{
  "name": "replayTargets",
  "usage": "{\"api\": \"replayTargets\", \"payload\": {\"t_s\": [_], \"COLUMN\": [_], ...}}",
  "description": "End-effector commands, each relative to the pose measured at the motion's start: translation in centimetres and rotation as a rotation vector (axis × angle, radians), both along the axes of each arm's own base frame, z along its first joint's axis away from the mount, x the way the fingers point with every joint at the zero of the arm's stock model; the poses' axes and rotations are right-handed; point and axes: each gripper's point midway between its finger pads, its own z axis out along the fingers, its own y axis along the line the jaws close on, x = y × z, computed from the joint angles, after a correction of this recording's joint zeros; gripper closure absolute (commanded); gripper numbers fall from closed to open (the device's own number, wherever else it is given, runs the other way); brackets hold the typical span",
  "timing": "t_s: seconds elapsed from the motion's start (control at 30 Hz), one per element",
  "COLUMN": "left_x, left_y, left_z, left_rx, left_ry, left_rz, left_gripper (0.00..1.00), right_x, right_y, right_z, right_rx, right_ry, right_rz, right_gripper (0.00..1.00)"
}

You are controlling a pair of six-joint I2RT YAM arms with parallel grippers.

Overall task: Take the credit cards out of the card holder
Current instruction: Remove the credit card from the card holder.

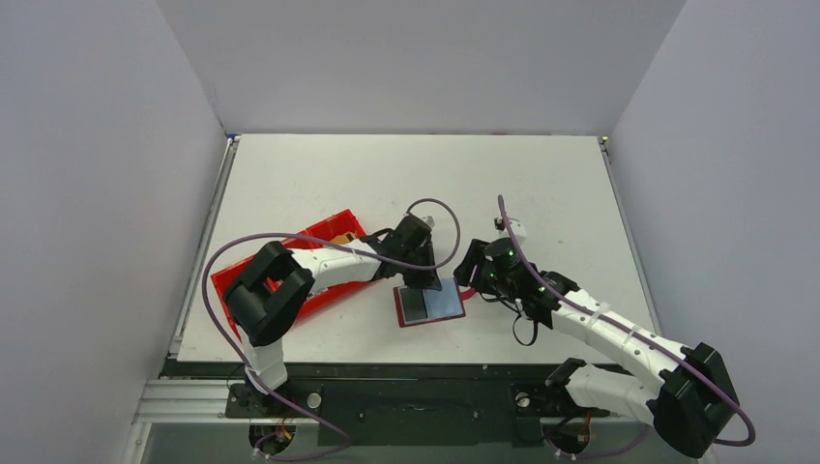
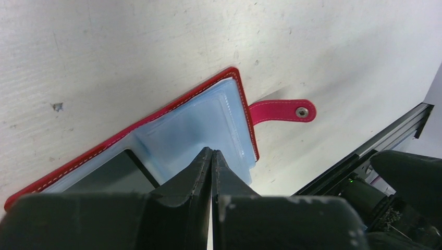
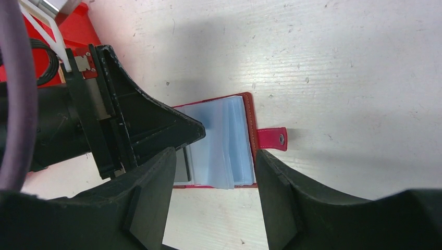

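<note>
My left tool [image 2: 211,151] was shut, its 2 fingers pressed together, tips down on the grey-blue pockets [image 2: 198,125] of the card holder [image 1: 432,304]. The holder lay open and flat on the tabletop [image 1: 416,174], toward 6 o'clock from its middle, with the strap tab [image 3: 272,139] at its 3 o'clock edge. My right tool [image 3: 215,156] hovered over that edge, fingers apart, gripping nothing. The red tray [image 1: 324,230] sat at 9 o'clock of the holder.
</note>
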Motion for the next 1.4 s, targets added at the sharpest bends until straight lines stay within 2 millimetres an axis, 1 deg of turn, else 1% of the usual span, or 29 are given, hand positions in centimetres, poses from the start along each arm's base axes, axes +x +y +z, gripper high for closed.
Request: {"api": "replayTargets", "payload": {"t_s": [0.0,0.03,0.07,0.13,0.17,0.2,0.23,0.27,0.3,0.33,0.37,0.4,0.47,0.6,0.67,0.73,0.83,0.93,1.2,1.37], "left_x": [0.6,0.6,1.0,1.4,1.3,1.5,1.4,1.4,1.1,1.2,1.0,0.9,0.3,-0.4,-0.7,-0.8,-1.1,-1.3,-1.5,-1.6], "left_y": [-0.3,0.4,1.1,2.5,3.4,3.9,4.7,5.2,5.9,6.6,7.4,7.7,8.9,10.2,10.4,10.5,10.1,10.0,9.3,9.1], "left_z": [1.4,1.7,1.7,2.5,2.3,3.0,2.8,3.4,3.3,3.5,3.2,3.7,3.1,2.5,2.3,2.1,1.8,1.1,0.3,-0.4], "left_rx": [0.007,0.032,0.062,0.1,0.124,0.126,0.143,0.143,0.157,0.167,0.183,0.174,0.184,0.187,0.183,0.178,0.16,0.157,0.139,0.139], "left_ry": [-0.028,-0.029,-0.045,-0.06,-0.052,-0.07,-0.064,-0.079,-0.069,-0.084,-0.078,-0.085,-0.067,-0.05,-0.044,-0.047,-0.034,-0.019,-0.003,0.006], "left_rz": [0.004,0.013,0.036,0.067,0.079,0.092,0.102,0.114,0.12,0.136,0.149,0.156,0.174,0.189,0.188,0.187,0.173,0.165,0.146,0.139], "left_gripper": [1.0,1.0,1.0,0.98,0.97,0.96,0.95,0.93,0.93,0.92,0.91,0.91,0.91,0.91,0.92,0.92,0.94,0.96,0.97,0.98], "right_x": [0.5,0.5,0.5,0.5,0.5,0.5,0.5,0.6,0.4,0.5,0.3,0.3,0.2,0.1,-0.1,-0.2,-0.4,-0.7,-0.8,-1.0], "right_y": [0.1,0.2,0.4,0.8,1.2,1.5,2.0,2.2,3.0,3.5,4.1,4.8,5.9,8.2,9.2,10.0,10.6,11.2,11.5,11.5], "right_z": [0.8,0.9,0.8,0.7,0.9,0.6,0.7,0.3,0.5,0.4,0.3,0.3,0.1,-0.6,-0.9,-1.4,-2.2,-3.1,-4.3,-5.5], "right_rx": [0.012,0.016,0.016,0.02,0.031,0.029,0.045,0.043,0.072,0.082,0.099,0.113,0.128,0.161,0.184,0.194,0.19,0.202,0.203,0.19], "right_ry": [-0.018,-0.017,-0.012,-0.004,-0.002,0.009,0.011,0.021,0.028,0.033,0.045,0.051,0.064,0.1,0.116,0.133,0.154,0.183,0.214,0.243], "right_rz": [-0.011,-0.002,0.003,0.022,0.039,0.047,0.066,0.07,0.1,0.113,0.132,0.153,0.181,0.222,0.24,0.253,0.262,0.27,0.259,0.256], "right_gripper": [0.46,0.46,0.46,0.46,0.46,0.46,0.46,0.46,0.46,0.47,0.47,0.47,0.47,0.49,0.5,0.53,0.6,0.62,0.65,0.68]}}
